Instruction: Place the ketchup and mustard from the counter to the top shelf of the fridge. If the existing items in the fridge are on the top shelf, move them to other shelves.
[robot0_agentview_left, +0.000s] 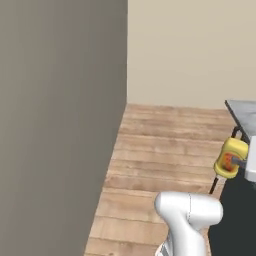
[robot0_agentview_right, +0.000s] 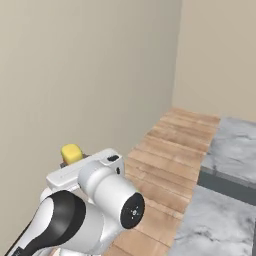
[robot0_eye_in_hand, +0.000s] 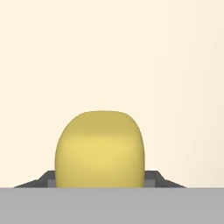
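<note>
Mustard (robot0_eye_in_hand: 99, 148) clamped in pincer (robot0_eye_in_hand: 99, 180), blank beige wall (robot0_eye_in_hand: 112, 52) ahead, marbled counter (robot0_agentview_right: 227, 150) right, plank floor (robot0_agentview_left: 160, 150) between.

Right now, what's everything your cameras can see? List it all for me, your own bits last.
mustard: one, yellow with an orange-red label, held in the air between the gripper's fingers, above the wooden floor
counter: one, grey-white marbled stone, at the right edge of the right base view
wooden floor: one, light brown planks, running ahead to the far wall
far wall: one, beige, beyond the floor
tall flat surface: one, grey-brown, on the left
arm: one, white with dark joints, low in both base views
gripper: one, dark fingers, closed on the mustard
</note>
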